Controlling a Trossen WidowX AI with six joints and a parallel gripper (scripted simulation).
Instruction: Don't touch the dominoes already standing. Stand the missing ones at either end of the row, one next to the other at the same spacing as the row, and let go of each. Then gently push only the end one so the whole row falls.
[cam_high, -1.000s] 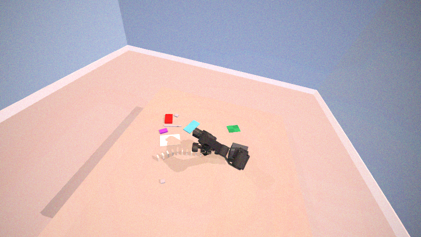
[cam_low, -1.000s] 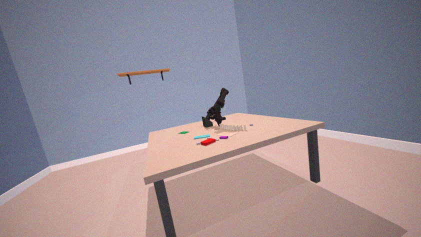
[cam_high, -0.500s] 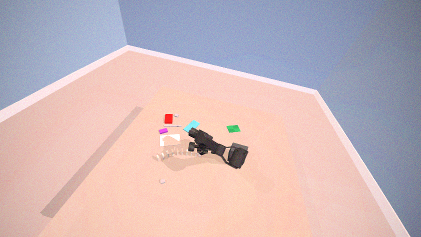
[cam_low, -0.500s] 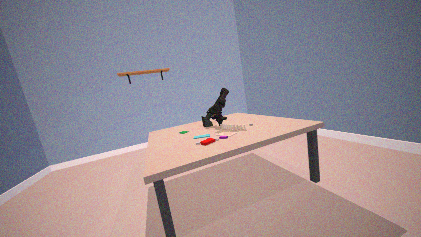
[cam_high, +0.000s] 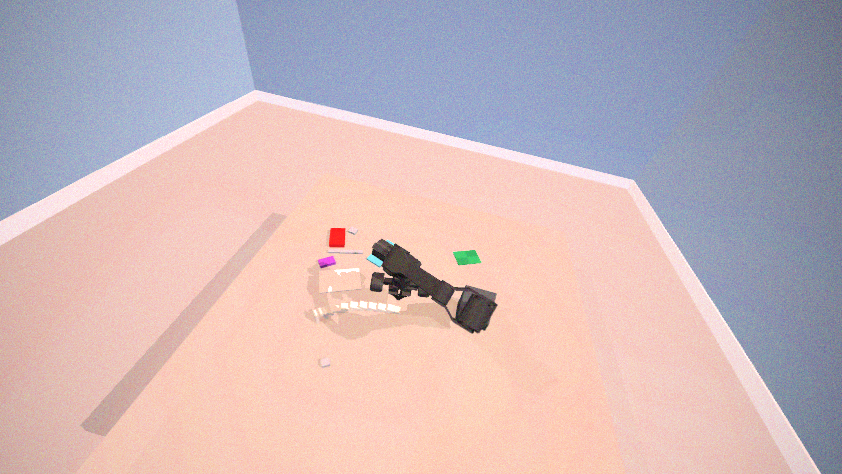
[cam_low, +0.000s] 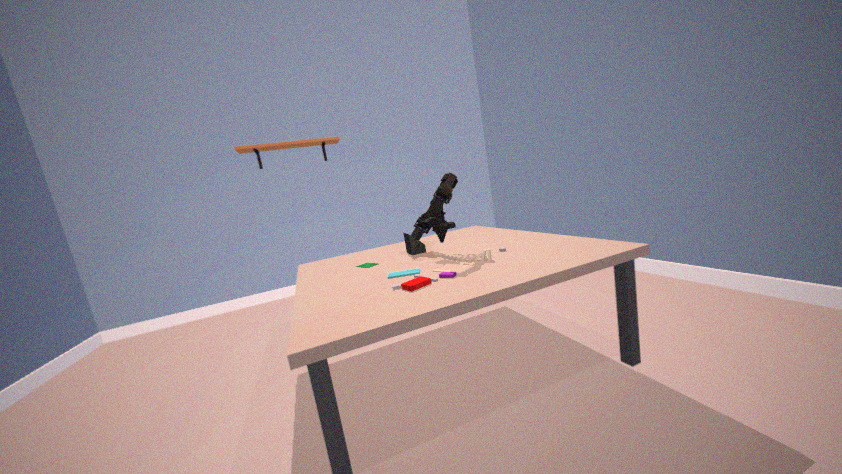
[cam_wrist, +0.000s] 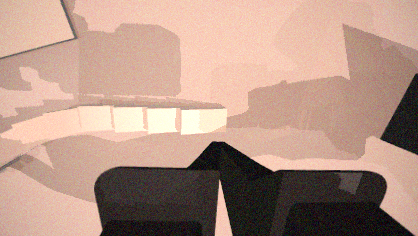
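While the fingers (cam_high: 399, 289) (cam_low: 441, 235) hang closed on nothing, the mostly toppled dominoes (cam_high: 372, 306) (cam_low: 459, 257) (cam_wrist: 161, 120) trail leftward in wrist view—near end just off the tips.

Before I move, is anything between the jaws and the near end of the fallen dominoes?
Nothing visible is. The shut jaws hang beside the near end of the dominoes; the pale sheet lies off to one side.

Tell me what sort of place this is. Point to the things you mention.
Probably a plain room set up for robot handling trials: a small black arm (cam_high: 433, 282) (cam_low: 434, 211) works on a bare-legged table (cam_low: 530, 267), and a wooden wall shelf (cam_low: 288, 144) hangs on a blue wall (cam_low: 365, 88).
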